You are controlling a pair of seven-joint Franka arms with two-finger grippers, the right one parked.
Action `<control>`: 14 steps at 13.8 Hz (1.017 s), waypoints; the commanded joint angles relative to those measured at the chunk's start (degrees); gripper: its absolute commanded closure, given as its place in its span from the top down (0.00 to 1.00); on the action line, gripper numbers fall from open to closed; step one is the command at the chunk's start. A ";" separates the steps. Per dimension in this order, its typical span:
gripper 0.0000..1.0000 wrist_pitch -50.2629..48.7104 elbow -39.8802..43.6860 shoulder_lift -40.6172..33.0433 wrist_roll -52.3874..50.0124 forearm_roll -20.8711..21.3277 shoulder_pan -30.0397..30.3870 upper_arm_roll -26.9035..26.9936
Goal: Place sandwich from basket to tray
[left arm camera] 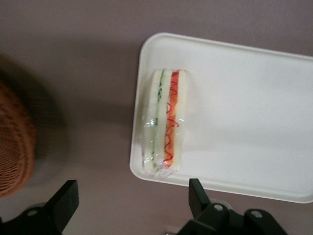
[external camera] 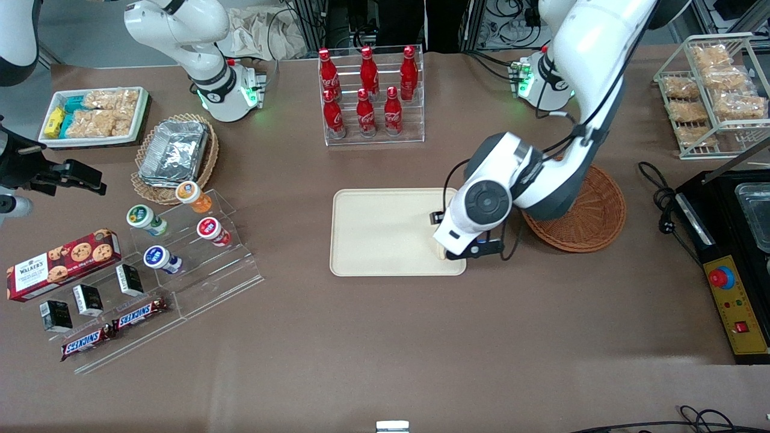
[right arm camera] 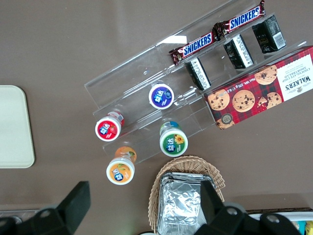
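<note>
Claw (left arm camera: 129,205) hangs above the tray's end nearest the basket, fingers (left arm camera: 66,198) spread wide and holding nothing; both dark fingertips stand clear of the sandwich. In the front view the claw (external camera: 460,251) sits low under the working arm's white wrist, over the tray's end nearest the basket. Sandwich (left arm camera: 164,122) lies on the tray (left arm camera: 244,112), wrapped in clear film, just inside the rim at that end, its edge up: white bread with a green layer and a red-orange layer. From the front only a pale sliver of the sandwich (external camera: 440,251) shows beside the wrist. Tray (external camera: 379,231) is cream-beige, rounded corners, flat on the brown desk (external camera: 385,337). Reddish-brown wicker basket (external camera: 592,213) stands just beside the tray toward the working arm's end, partly covered by the arm; its woven side (left arm camera: 14,142) shows in the wrist view, apart from the tray. Farther from the camera than the tray, a clear rack of red cola bottles (external camera: 370,90). Toward the parked arm's end: tan wicker basket with foil containers (external camera: 174,153), clear stepped stand with yogurt cups (external camera: 180,231), Walkers cookie box (external camera: 63,263), Snickers bars (external camera: 114,328).
</note>
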 commanded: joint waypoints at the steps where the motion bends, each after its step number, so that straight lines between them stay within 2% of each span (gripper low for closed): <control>1: 1.00 -2.43 -1.32 -5.22 0.21 0.25 2.83 0.04; 10: 1.00 -7.62 -1.32 -13.05 16.27 1.48 13.46 0.39; 11: 1.00 -8.58 -1.24 -13.84 19.87 1.48 14.17 1.35; 14: 1.00 -8.94 -1.24 -17.00 31.90 0.95 12.60 9.24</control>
